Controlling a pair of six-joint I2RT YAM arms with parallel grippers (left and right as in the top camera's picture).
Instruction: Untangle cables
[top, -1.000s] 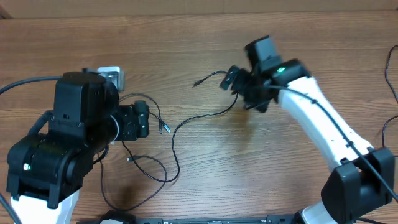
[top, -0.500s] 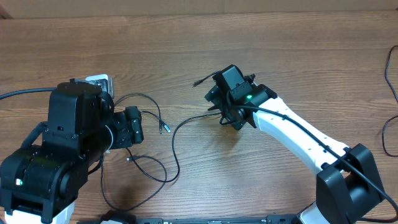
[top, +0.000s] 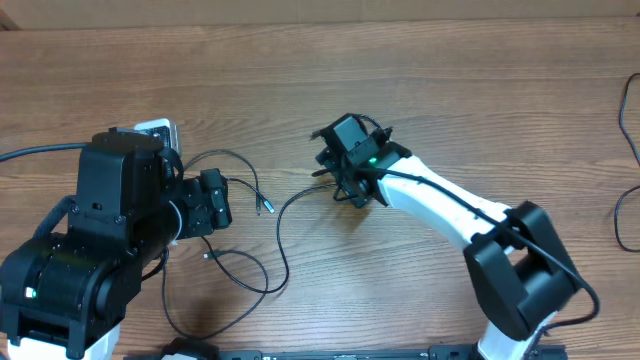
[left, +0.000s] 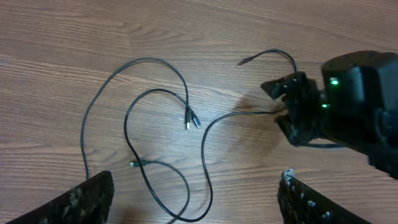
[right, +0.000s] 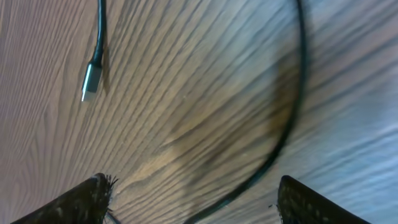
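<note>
The cables (top: 278, 225) lie loose on the wooden bench (top: 300, 60), spread over its middle and somewhat toward the left edge, well away from every corner. In the left wrist view they (left: 203, 143) form several open loops that cross one another. Two plugs (left: 193, 119) lie side by side at the heart of the loops, and a single plug (left: 134, 164) lies closer to the near edge. Another plug (top: 316, 132) points toward the left, just beside the right claw (top: 340, 180). That claw is tipped down close over the wood, above the end of the long cord that curves away toward the left arm. Its own camera shows its fingers (right: 93, 193) spread apart, clamped on nothing. The cord (right: 302, 56) sweeps down in an arc and passes between them, and a silvery plug (right: 91, 78) lies off to one side. The left claw (top: 215, 200) hangs over the left part of the loops. Its fingers (left: 93, 196) are also wide apart and hold nothing, with cord running across the bench between and beyond them
</note>
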